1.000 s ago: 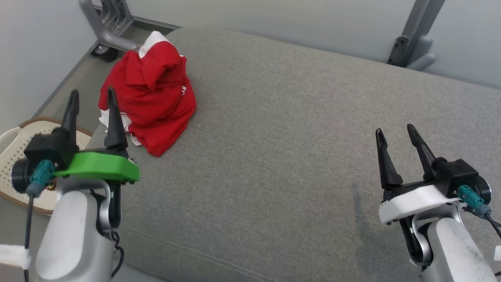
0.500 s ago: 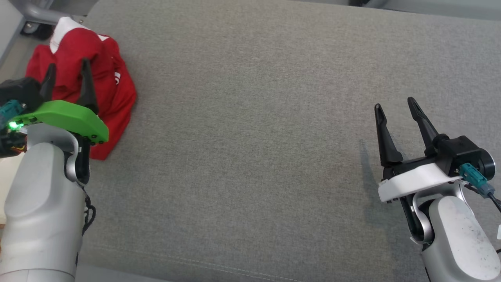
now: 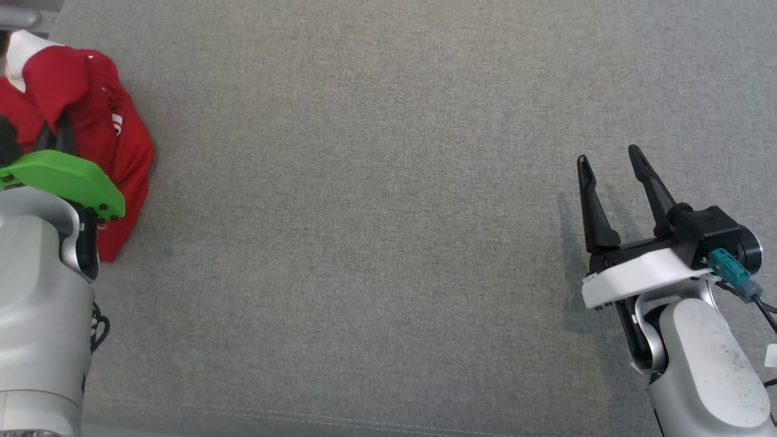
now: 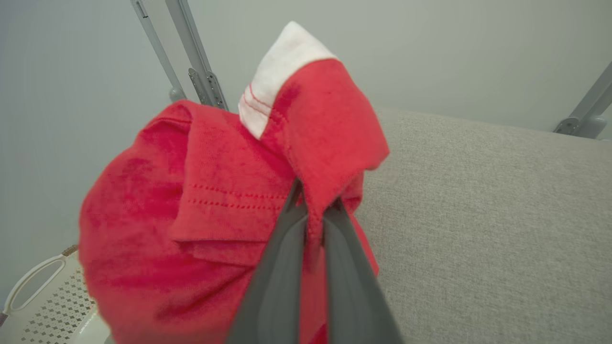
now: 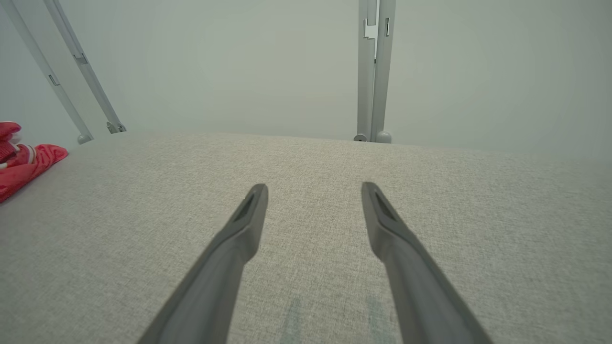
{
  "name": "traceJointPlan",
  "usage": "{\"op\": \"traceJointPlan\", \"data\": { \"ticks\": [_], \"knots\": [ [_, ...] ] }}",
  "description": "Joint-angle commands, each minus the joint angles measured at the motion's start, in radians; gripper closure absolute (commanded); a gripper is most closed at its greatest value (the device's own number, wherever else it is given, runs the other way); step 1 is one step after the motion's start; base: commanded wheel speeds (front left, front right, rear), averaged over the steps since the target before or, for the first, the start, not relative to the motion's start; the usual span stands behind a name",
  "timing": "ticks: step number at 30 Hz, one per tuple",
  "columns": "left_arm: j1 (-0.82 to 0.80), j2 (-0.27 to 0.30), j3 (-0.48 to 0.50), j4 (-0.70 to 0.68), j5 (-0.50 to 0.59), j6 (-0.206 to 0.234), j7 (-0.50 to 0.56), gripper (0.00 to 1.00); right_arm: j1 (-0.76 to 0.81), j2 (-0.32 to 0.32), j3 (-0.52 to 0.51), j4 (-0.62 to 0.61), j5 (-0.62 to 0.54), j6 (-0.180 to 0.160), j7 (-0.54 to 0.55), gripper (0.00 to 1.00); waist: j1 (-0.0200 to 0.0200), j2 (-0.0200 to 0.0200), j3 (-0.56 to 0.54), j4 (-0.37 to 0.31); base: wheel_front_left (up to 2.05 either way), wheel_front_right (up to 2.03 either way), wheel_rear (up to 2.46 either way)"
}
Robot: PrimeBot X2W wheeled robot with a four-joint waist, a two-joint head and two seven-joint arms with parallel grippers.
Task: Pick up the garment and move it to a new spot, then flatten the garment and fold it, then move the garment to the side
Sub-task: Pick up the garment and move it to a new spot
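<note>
The garment (image 3: 115,139) is a crumpled red shirt with white trim, bunched at the far left of the grey cushion (image 3: 376,200). In the left wrist view the garment (image 4: 220,191) fills the middle, and my left gripper (image 4: 313,203) is shut on a red fold of it just below the white collar. In the head view that gripper's fingers (image 3: 57,136) are buried in the cloth above the green wrist plate. My right gripper (image 3: 607,161) stands open low at the right, nothing between its fingers (image 5: 248,215), well away from the garment (image 5: 24,162).
A white perforated basket (image 4: 43,296) sits below the cushion's left end. Grey metal frame posts (image 5: 375,71) rise behind the cushion against a pale wall. Bare grey fabric stretches between the two arms.
The head camera has tilted down and shifted, so the scene slid left and up. My left gripper reached into the garment and closed on a fold. The right gripper stayed open.
</note>
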Motion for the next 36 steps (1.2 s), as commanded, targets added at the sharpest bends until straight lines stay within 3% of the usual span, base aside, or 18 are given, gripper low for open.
{"op": "traceJointPlan", "data": {
  "ticks": [1,9,17,29,36],
  "knots": [
    [-0.017,0.008,0.003,0.000,-0.009,-0.002,-0.011,1.00,0.003,0.004,-0.002,0.005,-0.005,0.000,-0.007,0.00,0.0000,-0.0001,-0.019,0.003,0.00,0.00,0.00],
    [0.040,0.023,-0.005,-0.089,0.014,0.009,-0.032,1.00,0.039,0.021,-0.015,0.015,-0.004,0.000,-0.016,0.00,0.0000,-0.0001,-0.093,-0.002,0.00,0.00,0.00],
    [0.218,0.027,-0.014,-0.367,0.043,0.059,-0.034,1.00,0.097,0.049,-0.046,0.001,0.003,0.000,-0.023,0.00,0.0000,-0.0001,-0.191,-0.027,0.00,0.00,0.00],
    [0.600,0.000,-0.056,-0.961,0.054,0.190,0.156,1.00,0.171,0.074,-0.062,-0.045,-0.013,0.000,-0.023,0.00,0.0000,-0.0001,-0.274,-0.119,0.00,0.00,0.00],
    [0.676,-0.025,-0.152,-1.135,0.079,0.197,0.256,1.00,0.193,0.078,-0.077,-0.084,-0.014,0.000,-0.019,0.00,0.0000,-0.0001,-0.274,-0.198,0.00,0.00,0.00]
  ]
}}
